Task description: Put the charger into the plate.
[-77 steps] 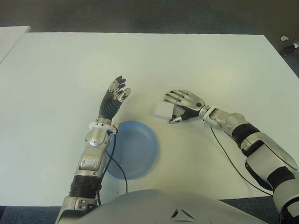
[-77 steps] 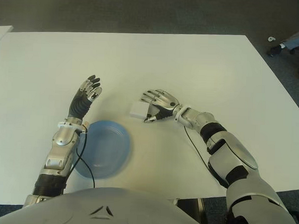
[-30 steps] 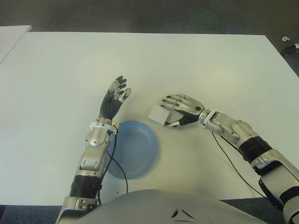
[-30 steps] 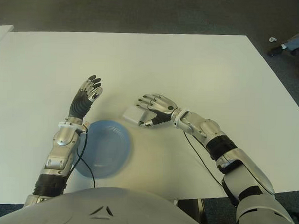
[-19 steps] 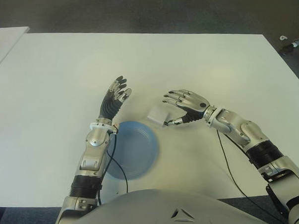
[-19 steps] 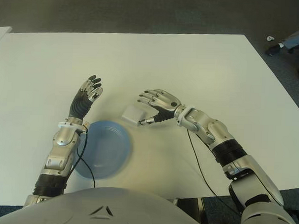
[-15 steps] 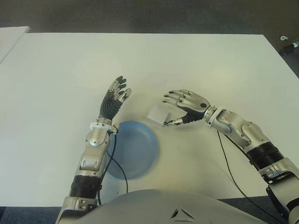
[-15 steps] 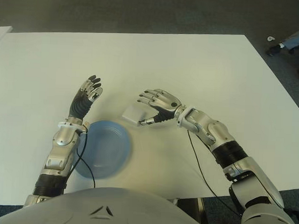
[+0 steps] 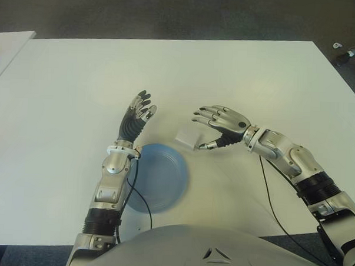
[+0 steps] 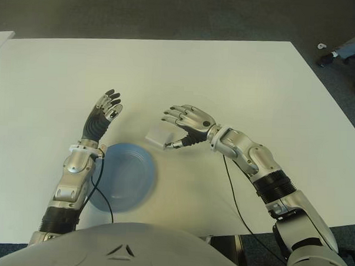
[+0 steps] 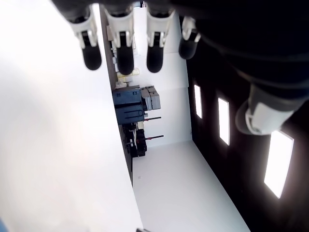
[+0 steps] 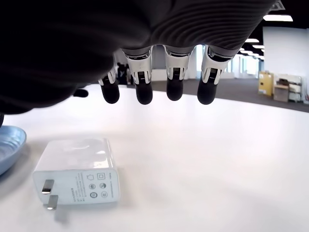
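Charger [image 9: 187, 137] lay on the white table [image 9: 256, 83] just beyond the blue plate [image 9: 158, 178], my right hand [image 9: 219, 126] spread beside it, left hand [image 9: 135, 120] open past the rim. Right wrist view — charger [image 12: 77, 172] ungripped; I judged a nudge could skid it away.

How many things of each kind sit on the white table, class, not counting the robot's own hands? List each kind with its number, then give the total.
Charger, white, lying on the table under the open fingers of the right hand: 1
Plate, blue, beside the open left hand: 1
Total: 2
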Robot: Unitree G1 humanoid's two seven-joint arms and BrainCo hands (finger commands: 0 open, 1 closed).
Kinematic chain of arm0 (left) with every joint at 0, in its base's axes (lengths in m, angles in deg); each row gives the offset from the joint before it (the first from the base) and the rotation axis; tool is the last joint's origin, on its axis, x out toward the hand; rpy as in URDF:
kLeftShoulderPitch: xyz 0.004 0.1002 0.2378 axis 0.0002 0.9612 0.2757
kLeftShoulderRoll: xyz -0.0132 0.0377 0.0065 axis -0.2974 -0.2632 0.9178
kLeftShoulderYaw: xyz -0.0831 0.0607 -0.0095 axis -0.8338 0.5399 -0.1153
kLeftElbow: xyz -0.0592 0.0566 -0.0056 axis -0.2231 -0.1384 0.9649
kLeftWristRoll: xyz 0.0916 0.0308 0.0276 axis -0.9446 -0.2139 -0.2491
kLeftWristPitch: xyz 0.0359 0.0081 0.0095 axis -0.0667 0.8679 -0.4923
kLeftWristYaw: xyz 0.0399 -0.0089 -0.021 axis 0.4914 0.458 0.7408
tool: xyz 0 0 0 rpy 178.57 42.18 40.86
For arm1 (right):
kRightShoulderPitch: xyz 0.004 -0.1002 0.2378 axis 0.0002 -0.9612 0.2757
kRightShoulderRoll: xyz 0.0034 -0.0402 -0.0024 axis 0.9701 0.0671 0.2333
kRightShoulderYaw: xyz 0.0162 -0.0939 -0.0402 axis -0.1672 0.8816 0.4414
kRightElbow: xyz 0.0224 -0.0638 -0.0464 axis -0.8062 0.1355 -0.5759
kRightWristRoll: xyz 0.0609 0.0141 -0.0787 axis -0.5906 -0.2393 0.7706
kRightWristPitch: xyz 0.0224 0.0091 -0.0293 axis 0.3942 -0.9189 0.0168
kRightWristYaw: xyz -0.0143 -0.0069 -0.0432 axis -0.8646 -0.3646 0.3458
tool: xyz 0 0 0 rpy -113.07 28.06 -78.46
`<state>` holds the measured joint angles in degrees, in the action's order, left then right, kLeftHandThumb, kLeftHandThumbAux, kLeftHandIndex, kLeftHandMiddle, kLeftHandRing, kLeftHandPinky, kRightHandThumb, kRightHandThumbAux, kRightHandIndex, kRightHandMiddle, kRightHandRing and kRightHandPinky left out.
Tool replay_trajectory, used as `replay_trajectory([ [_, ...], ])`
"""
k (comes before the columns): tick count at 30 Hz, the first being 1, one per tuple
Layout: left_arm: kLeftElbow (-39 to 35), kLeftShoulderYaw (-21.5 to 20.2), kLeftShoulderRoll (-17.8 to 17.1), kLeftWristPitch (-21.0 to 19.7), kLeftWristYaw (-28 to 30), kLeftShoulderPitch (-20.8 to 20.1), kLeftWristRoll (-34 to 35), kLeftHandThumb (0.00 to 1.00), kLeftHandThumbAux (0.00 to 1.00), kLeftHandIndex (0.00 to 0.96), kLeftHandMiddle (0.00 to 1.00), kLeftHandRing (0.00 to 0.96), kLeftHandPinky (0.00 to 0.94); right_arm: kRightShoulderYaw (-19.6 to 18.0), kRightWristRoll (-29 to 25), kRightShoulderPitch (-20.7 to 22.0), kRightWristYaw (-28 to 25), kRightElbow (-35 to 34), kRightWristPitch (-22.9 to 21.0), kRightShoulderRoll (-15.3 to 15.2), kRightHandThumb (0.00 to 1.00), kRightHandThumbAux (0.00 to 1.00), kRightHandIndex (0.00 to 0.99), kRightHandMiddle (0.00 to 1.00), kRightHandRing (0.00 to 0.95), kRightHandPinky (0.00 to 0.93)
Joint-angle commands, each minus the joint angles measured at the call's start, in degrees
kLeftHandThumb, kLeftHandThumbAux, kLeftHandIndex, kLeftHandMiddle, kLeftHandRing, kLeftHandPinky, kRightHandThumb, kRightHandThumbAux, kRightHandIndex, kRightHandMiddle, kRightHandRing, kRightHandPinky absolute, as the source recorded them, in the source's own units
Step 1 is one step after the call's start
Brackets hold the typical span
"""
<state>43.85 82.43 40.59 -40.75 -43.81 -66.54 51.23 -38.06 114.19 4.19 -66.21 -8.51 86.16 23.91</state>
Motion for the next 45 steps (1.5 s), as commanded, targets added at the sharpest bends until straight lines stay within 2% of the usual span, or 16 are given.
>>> replay_trajectory([
  [1, -0.3, 0.3, 0.2, -0.1, -0.1, 0.9, -0.4, 0.0, 0.494, 0.0, 0.126, 0.135, 0.149, -0.8, -0.7, -1.0, -1.7, -0.9, -0.4, 0.0, 0.262, 0.132, 0.0, 0.0, 0.0, 0.0],
  [12, -0.7, 0.4, 0.3, -0.1, 0.0, 1.1, -0.5, 0.0, 0.495, 0.0, 0.124, 0.131, 0.145, -1.8, -0.7, -2.8, -4.3, -4.2, -1.7, 0.3, 0.249, 0.119, 0.0, 0.0, 0.0, 0.0],
  [22, -1.2, 0.7, 0.6, -0.5, -0.3, 1.2, -0.7, 0.0, 0.488, 0.0, 0.127, 0.136, 0.153, -2.0, 1.5, -4.9, -2.8, -5.5, -3.6, 1.3, 0.258, 0.121, 0.0, 0.0, 0.0, 0.0],
  [33, -1.1, 0.8, 1.1, -0.7, -0.7, 0.9, -1.4, 0.0, 0.485, 0.0, 0.125, 0.136, 0.153, -2.3, 3.8, -7.9, -3.5, -8.4, -8.7, 3.6, 0.268, 0.122, 0.0, 0.0, 0.0, 0.0],
  [45, -2.0, 1.3, 1.8, -1.0, -1.2, 1.3, -2.0, 0.0, 0.476, 0.0, 0.124, 0.133, 0.153, -1.9, 5.9, -8.9, -4.6, -8.8, -14.9, 6.2, 0.26, 0.11, 0.0, 0.0, 0.0, 0.0],
])
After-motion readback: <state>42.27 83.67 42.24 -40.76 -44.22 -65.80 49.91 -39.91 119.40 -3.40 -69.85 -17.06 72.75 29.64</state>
